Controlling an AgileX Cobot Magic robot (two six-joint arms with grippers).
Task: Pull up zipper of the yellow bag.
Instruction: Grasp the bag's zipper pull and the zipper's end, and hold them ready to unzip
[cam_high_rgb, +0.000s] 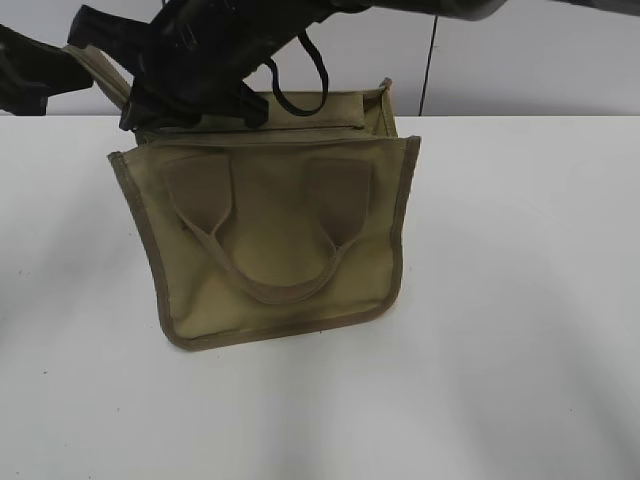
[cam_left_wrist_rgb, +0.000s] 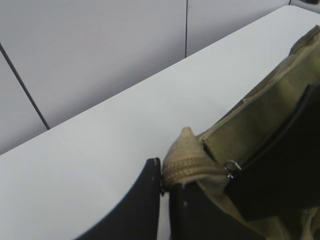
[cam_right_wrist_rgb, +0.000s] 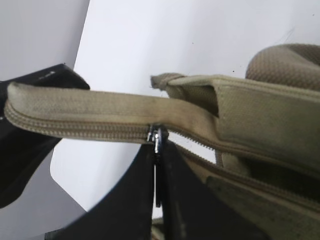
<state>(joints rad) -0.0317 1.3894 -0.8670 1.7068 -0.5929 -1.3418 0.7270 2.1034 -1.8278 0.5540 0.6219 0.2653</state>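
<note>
khaki yellow bag (cam_high_rgb: 285, 245) mid-table | left end effector (cam_left_wrist_rgb: 161, 182) pinching zipper (cam_right_wrist_rgb: 90, 131) end | right end effector (cam_right_wrist_rgb: 157, 165) clenched on pull tab (cam_right_wrist_rgb: 157, 139)

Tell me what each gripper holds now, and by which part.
The right gripper pinches the zipper's silver pull tab. The left gripper clamps the zipper tape end at the yellow bag's corner.

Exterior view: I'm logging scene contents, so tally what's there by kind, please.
Yellow bag: 1
Loop handles showing on its front: 1
Robot arms above the bag: 2
White table: 1
Total: 5
</note>
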